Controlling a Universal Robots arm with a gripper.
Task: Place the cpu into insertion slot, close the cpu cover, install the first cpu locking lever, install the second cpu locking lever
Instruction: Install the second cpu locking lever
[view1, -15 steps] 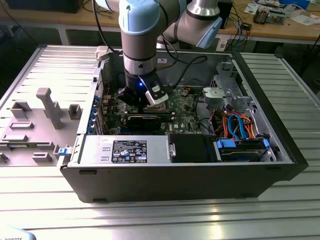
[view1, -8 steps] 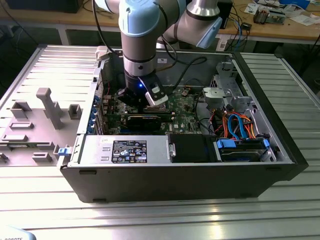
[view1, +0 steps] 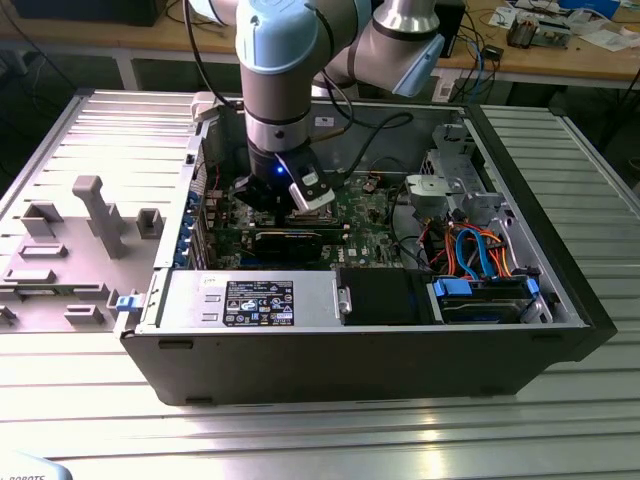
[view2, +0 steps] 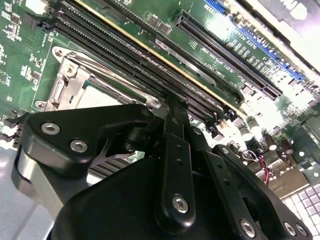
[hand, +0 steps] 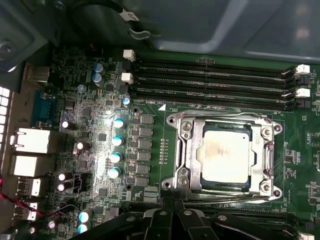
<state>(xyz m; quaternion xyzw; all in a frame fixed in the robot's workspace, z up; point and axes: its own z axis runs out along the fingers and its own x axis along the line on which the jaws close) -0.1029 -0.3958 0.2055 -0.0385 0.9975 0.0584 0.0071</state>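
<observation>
Ribbed metal table (view1: 90, 420) carries the open computer case (view1: 350, 350); wooden workbench (view1: 560, 60) behind. Gripper (hand: 172, 207) fingers pressed together beside the insertion slot (hand: 182, 150), cpu (hand: 226, 152) seated under cpu cover (hand: 265, 155).

Robotics lab or workshop. Open computer case (view1: 350, 330) on ribbed metal counter (view1: 400, 430), robot arm (view1: 275, 80) reaching inside; wooden workbench (view1: 540, 55) behind, cluttered with cables, electronics; grey fixtures (view1: 95, 215) alongside.

The cpu (hand: 226, 160) has a dull silver top, the cpu cover (hand: 190, 150) is shiny silver, the circuit board (hand: 150, 107) is green – and the hand (hand: 172, 220) is black.
</observation>
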